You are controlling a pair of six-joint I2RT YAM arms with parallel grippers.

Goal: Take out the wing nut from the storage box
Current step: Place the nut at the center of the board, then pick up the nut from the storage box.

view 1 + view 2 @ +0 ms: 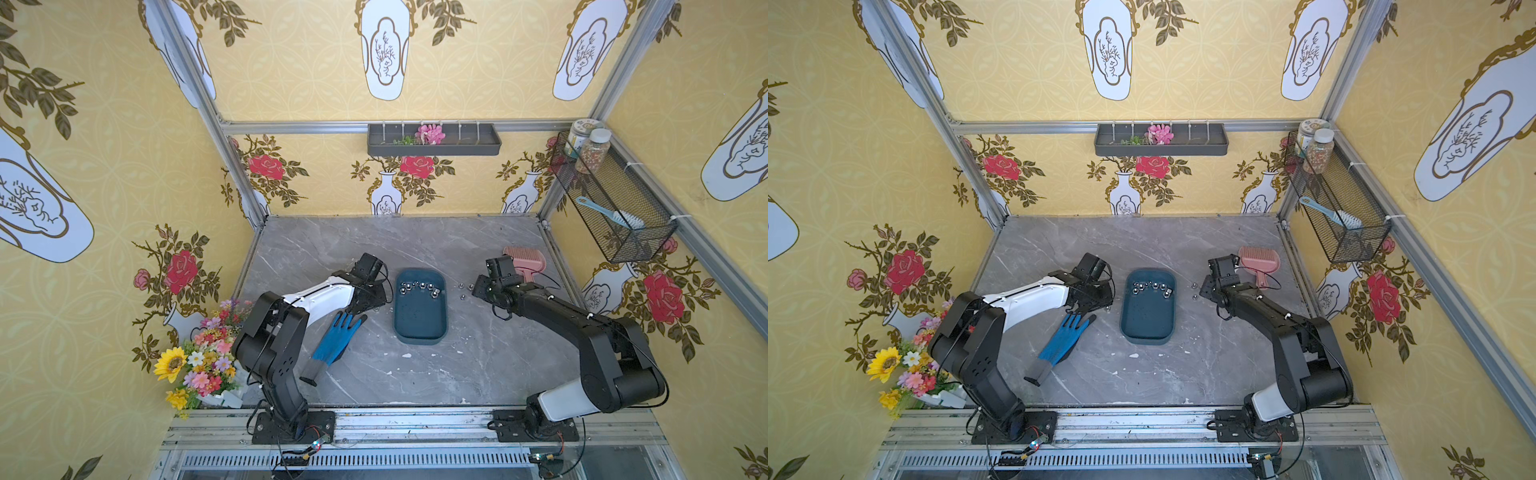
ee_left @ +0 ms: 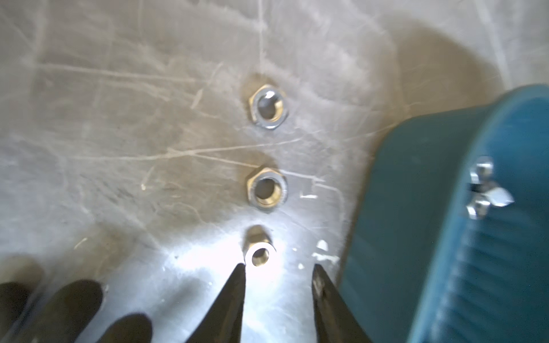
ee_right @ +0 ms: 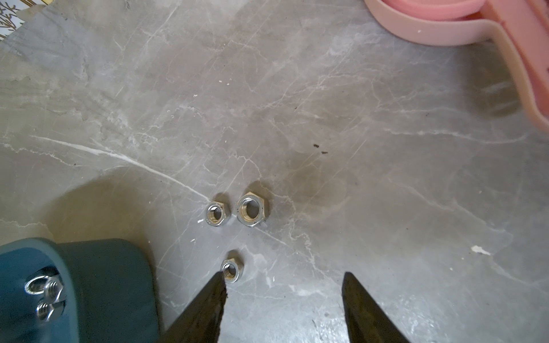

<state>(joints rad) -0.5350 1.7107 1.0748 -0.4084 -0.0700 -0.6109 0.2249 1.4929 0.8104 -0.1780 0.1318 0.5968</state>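
Left end effector [image 2: 279, 266] part-open, empty

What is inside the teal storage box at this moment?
Small silver nuts lie clustered at the far end of the storage box; the left wrist view shows a wing nut among them. The remaining floor is bare. In wrist views the wall hides the others.

Left claw [image 2: 278, 268], right claw [image 3: 282, 274]: black, pointed; left arm [image 1: 270, 332], right arm [image 1: 602, 336]: black, one white-shelled link each.
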